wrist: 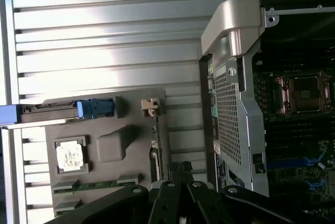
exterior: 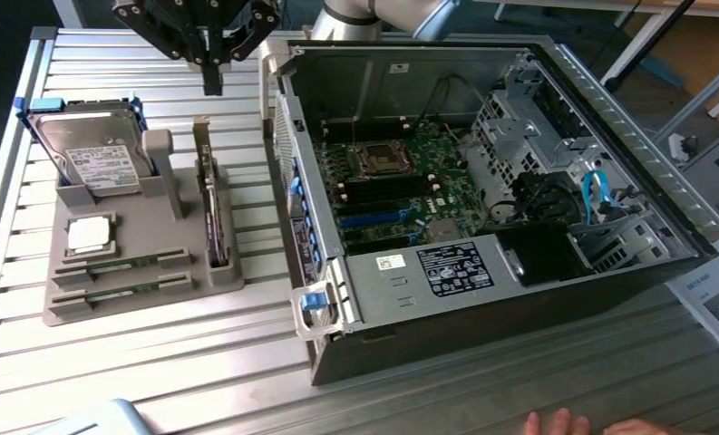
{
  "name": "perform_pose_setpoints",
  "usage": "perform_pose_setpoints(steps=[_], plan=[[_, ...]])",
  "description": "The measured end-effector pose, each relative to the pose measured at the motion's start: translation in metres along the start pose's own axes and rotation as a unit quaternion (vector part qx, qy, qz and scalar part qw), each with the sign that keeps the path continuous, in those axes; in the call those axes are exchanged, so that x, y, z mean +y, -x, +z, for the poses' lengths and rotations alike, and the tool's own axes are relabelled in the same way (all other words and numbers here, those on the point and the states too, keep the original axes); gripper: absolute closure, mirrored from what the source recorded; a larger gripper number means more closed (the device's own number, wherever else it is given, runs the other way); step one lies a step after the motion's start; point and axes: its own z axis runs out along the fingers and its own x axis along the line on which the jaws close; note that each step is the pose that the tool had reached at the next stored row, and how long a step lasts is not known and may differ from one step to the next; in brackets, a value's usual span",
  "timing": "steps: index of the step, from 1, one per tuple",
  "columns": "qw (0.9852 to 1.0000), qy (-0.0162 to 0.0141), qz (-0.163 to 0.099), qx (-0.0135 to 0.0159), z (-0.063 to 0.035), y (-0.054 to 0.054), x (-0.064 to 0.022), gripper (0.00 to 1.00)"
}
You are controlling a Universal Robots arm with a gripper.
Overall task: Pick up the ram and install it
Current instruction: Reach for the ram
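Two ram sticks lie in the front slots of a grey holder [exterior: 57,313] on the exterior view's left: one ram [exterior: 126,264] and a second ram [exterior: 120,291] just in front of it. In the wrist view a ram [wrist: 99,185] shows as a thin green strip in the holder. My black gripper [exterior: 211,83] hangs high above the table's back, between the holder and the open computer case [exterior: 480,299], well away from the sticks. Its fingers are shut with nothing in them. The wrist view has the gripper [wrist: 180,170] over the holder's edge.
The holder also carries a silver hard drive [exterior: 93,154], a square processor chip [exterior: 90,234] and an upright card [exterior: 214,217]. The motherboard [exterior: 395,181] lies bare inside the case, with dark slots beside the socket. A person's hand [exterior: 565,423] rests at the table's front edge.
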Motion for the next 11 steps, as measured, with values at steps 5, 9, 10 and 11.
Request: perform_pose_setpoints(steps=[5, 9, 10, 11], plan=[[1.0, 0.0001, 0.0, -0.0009, -0.0006, -0.019, -0.0015, 0.89], [1.0, 0.0001, 0.0, -0.0015, -0.0011, -0.033, -0.0025, 0.89], [1.0, 0.0001, 0.0, -0.0018, -0.0012, -0.038, -0.0029, 0.89], [1.0, 0.0002, 0.0, -0.002, -0.0012, -0.041, -0.0031, 0.89]])
